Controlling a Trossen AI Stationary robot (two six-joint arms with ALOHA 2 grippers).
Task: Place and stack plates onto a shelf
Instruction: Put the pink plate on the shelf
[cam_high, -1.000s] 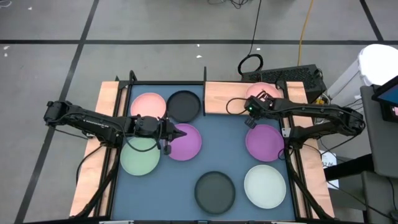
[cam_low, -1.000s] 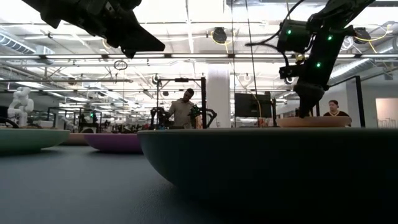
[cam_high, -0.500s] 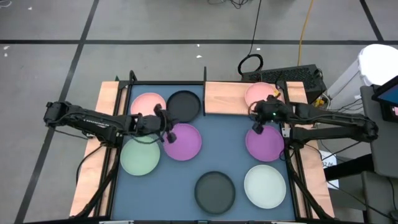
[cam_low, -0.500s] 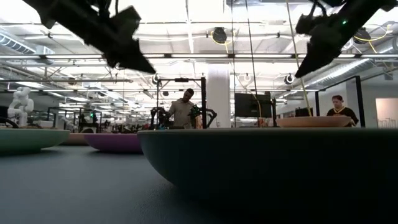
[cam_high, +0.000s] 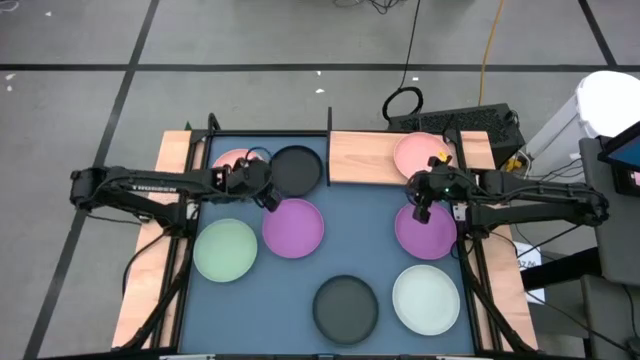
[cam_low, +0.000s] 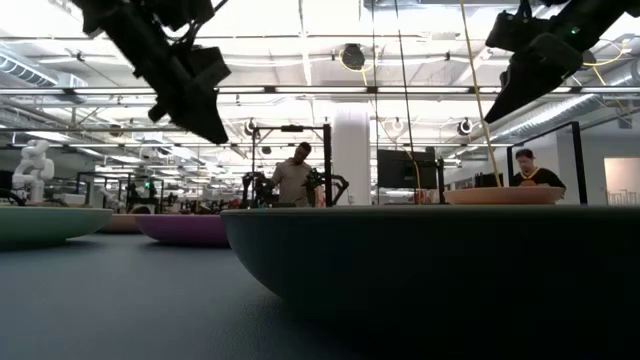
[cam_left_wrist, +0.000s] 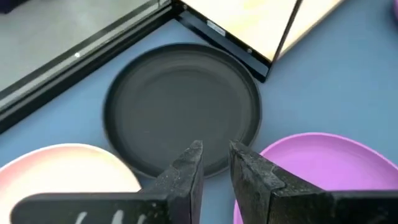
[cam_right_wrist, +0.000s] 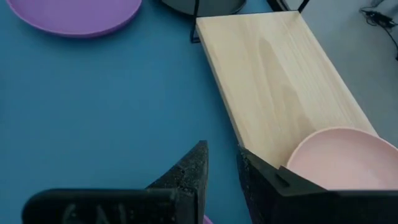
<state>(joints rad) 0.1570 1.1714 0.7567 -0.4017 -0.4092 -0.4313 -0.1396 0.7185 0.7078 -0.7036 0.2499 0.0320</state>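
Note:
My left gripper (cam_high: 268, 197) hovers part open and empty above the blue mat, between a pink plate (cam_high: 230, 160), a black plate (cam_high: 297, 170) and a purple plate (cam_high: 293, 228). In the left wrist view its fingers (cam_left_wrist: 214, 155) show only a narrow gap in front of the black plate (cam_left_wrist: 183, 106). My right gripper (cam_high: 422, 208) hovers part open and empty over the far edge of a second purple plate (cam_high: 427, 232). A second pink plate (cam_high: 416, 153) lies on the right end of the wooden shelf (cam_high: 365, 157); it also shows in the right wrist view (cam_right_wrist: 342, 158).
A pale green plate (cam_high: 225, 249), a black plate (cam_high: 346, 307) and a white plate (cam_high: 426, 298) lie on the mat's near half. A black frame (cam_high: 330, 130) borders the mat. People stand in the room beyond (cam_low: 295, 175).
My right gripper has risen from the pink plate on the shelf and gone a little toward the table's near right, over the purple plate; the pink plate stays on the shelf. My left gripper has gone from between the green and purple plates toward the far edge, near the black plate.

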